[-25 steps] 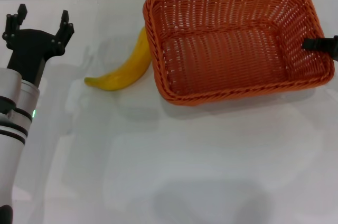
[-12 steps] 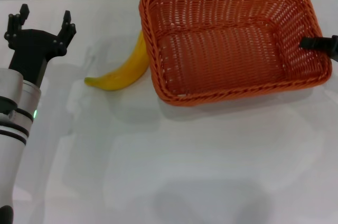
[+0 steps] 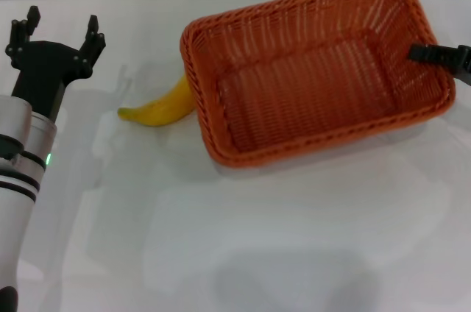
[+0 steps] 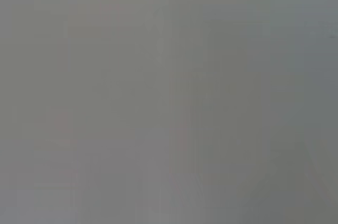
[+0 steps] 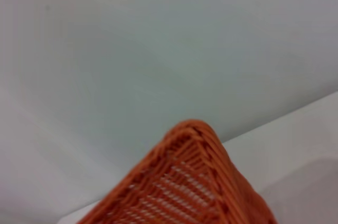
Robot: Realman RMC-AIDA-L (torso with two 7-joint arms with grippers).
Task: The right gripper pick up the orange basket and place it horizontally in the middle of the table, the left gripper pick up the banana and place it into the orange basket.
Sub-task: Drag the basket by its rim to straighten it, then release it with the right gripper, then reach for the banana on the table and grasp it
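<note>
The right gripper (image 3: 430, 54) grips the orange basket (image 3: 309, 69) by its right rim, tilted over the banana (image 3: 158, 108). The left gripper (image 3: 57, 32) hovers spread wide at the table's (image 3: 257, 238) left.

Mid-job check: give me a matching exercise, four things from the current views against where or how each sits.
Things:
1. basket
2. banana
3. left gripper
4. right gripper

States:
A. open, over the table's left side, holding nothing
B. at the basket's right rim
C. tilted, right end raised
D. on the table, partly hidden behind the basket's left end

Pairs: 1-C, 2-D, 3-A, 4-B
</note>
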